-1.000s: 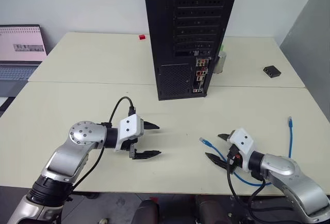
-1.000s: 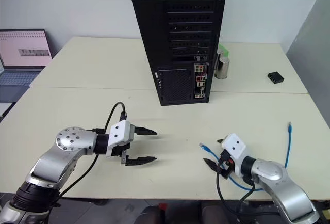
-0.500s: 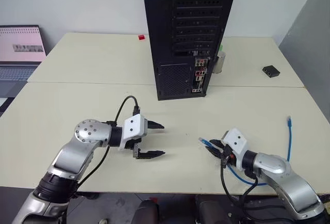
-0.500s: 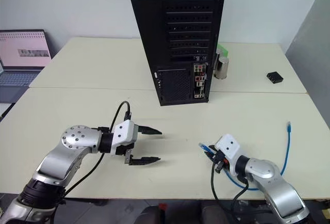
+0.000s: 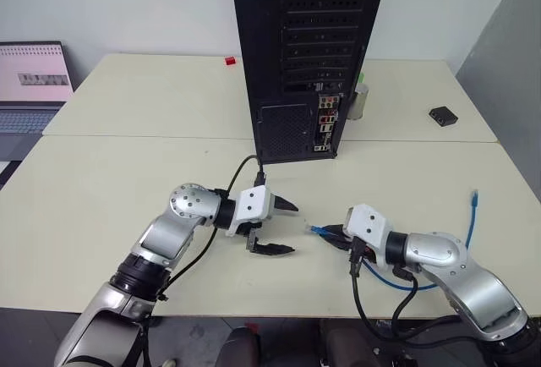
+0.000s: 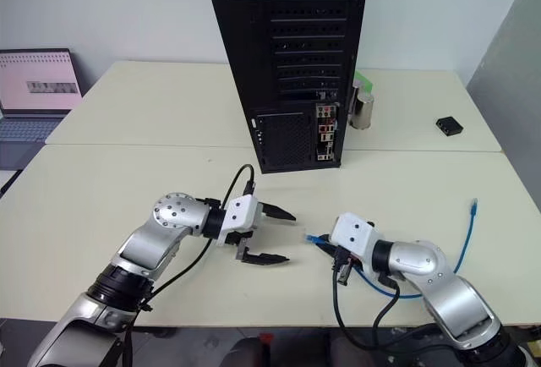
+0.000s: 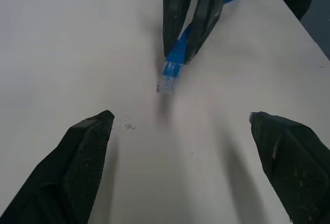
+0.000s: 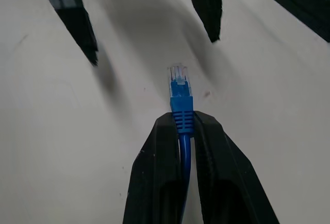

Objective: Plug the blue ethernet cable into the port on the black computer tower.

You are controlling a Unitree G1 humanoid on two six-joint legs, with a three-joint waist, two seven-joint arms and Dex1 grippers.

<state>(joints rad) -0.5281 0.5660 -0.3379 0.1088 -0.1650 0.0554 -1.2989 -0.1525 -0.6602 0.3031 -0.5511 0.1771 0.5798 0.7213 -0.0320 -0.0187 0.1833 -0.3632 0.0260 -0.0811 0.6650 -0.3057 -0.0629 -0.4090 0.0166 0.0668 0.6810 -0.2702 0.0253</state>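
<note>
A pale table (image 5: 127,172) carries the tower (image 5: 296,62) upright at centre, with a metal can (image 6: 364,109) beside it, a small black box (image 5: 445,116), a red block (image 5: 229,61) (far side) and cable (image 5: 467,223).

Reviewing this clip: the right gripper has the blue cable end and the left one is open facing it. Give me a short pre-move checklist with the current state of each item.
1. Right gripper shut on the blue ethernet cable just behind the plug: ok.
2. Plug sticks out past the fingertips, free to be taken or inserted: ok.
3. Left gripper open, fingers on either side of the plug's line, not touching it: ok.
4. Rest of the cable trails loose on the table to its far end, no snag seen: ok.
5. Port on the black computer tower faces the robot, nothing in front: ok.
6. Plug's clip side matches the port: cannot tell.
</note>
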